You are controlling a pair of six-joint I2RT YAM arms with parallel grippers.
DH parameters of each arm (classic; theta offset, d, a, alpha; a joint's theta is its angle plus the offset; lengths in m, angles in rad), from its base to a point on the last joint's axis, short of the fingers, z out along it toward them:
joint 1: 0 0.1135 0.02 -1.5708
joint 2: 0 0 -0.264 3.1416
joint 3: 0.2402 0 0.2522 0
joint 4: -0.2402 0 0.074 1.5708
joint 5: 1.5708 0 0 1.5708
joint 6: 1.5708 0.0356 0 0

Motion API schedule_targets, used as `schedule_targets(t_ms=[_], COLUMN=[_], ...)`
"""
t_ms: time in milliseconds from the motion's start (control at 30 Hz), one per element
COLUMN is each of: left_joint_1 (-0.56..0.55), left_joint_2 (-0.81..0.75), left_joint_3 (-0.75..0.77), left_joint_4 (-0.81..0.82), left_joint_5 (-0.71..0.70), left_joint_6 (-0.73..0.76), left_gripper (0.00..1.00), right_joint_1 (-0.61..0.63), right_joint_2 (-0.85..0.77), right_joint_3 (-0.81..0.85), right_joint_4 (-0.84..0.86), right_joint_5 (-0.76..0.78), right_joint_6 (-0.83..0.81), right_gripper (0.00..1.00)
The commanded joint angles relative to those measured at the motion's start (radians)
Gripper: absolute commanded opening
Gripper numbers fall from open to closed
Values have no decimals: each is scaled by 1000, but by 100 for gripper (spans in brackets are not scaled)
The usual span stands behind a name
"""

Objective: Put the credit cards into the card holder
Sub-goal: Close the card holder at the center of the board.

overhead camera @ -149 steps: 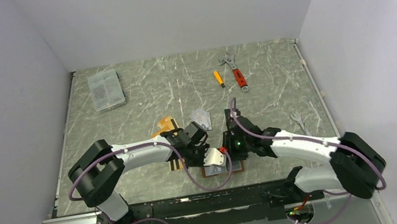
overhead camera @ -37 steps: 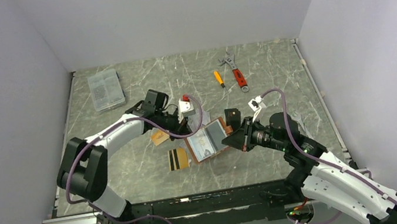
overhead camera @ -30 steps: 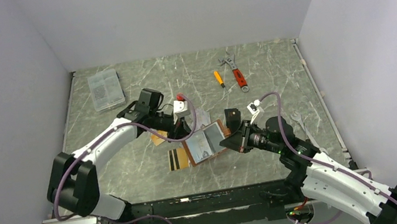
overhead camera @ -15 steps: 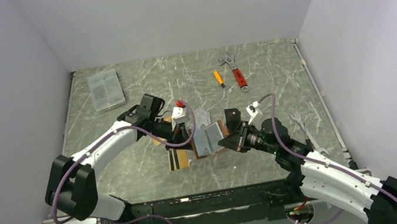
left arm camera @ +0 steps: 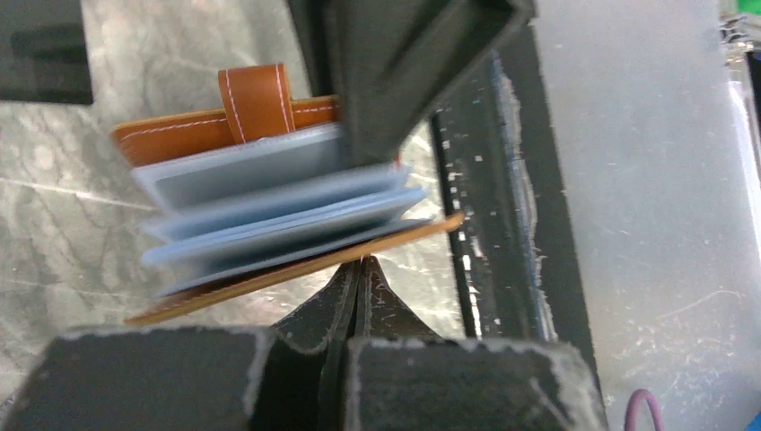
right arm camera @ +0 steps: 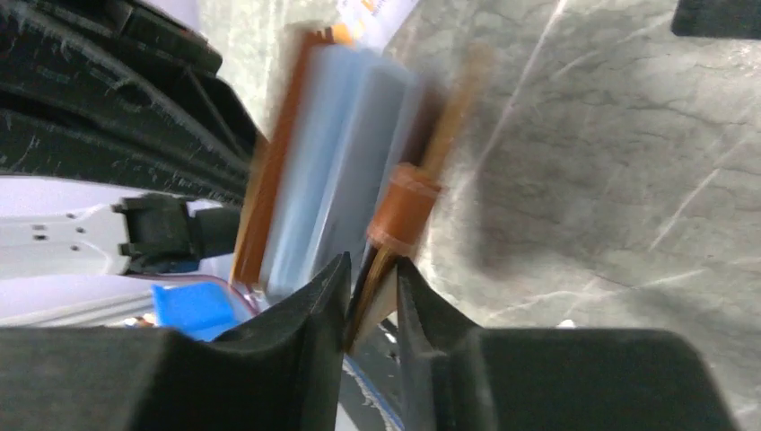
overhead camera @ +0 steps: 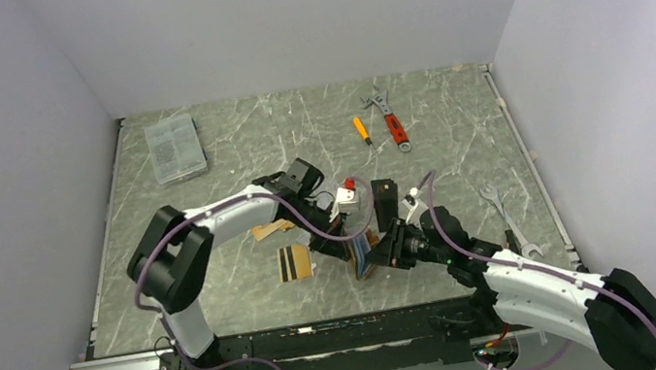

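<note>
The tan leather card holder (overhead camera: pixel 363 256) stands on edge near the table's middle, nearly folded, with its grey-blue sleeves (left arm camera: pixel 269 197) fanned out. My right gripper (overhead camera: pixel 381 251) is beside it. In the right wrist view the right gripper (right arm camera: pixel 370 262) is slightly open, and one leather cover of the card holder (right arm camera: pixel 341 153) sits loosely between the jaws. My left gripper (left arm camera: pixel 360 263) is shut on the edge of the holder's lower cover. Left of the holder lie two credit cards: a gold one with black stripes (overhead camera: pixel 293 262) and an orange one (overhead camera: pixel 269 230).
A clear parts box (overhead camera: pixel 174 147) sits at the back left. An orange-handled screwdriver (overhead camera: pixel 361 130) and a red-handled wrench (overhead camera: pixel 390 120) lie at the back. A silver spanner (overhead camera: pixel 502 208) lies at the right. A small black block (overhead camera: pixel 386 198) stands just behind the holder.
The holder went from lying open to standing on edge, nearly folded, and shifted nearer. My left arm rose a little, still holding it. The right jaws narrowed slightly.
</note>
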Motion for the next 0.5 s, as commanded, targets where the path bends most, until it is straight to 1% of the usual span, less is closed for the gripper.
schedule_targets(t_ms=[0, 100, 233, 300, 367, 467], left_joint_1=[-23, -45, -68, -78, -88, -105], left_joint_2=[86, 138, 176, 189, 206, 232], left_joint_3=[92, 138, 185, 216, 257, 321], left_joint_4=[-38, -77, -111, -127, -152, -199], left_joint_5=[-132, -195, -228, -229, -227, -209], left_joint_6=[10, 23, 34, 41, 46, 58], left_gripper=[0, 0, 0, 0, 0, 0], right_joint_1=[-10, -31, -38, -50, -63, -70], right_joint_2=[57, 115, 113, 97, 68, -18], right_joint_3=[1, 23, 46, 51, 61, 65], right_joint_4=[62, 8, -97, -149, -241, -343], right_joint_5=[-55, -78, -61, -58, -35, 12], right_joint_6=[10, -16, -44, -60, -81, -88], right_gripper=[36, 47, 54, 55, 56, 58])
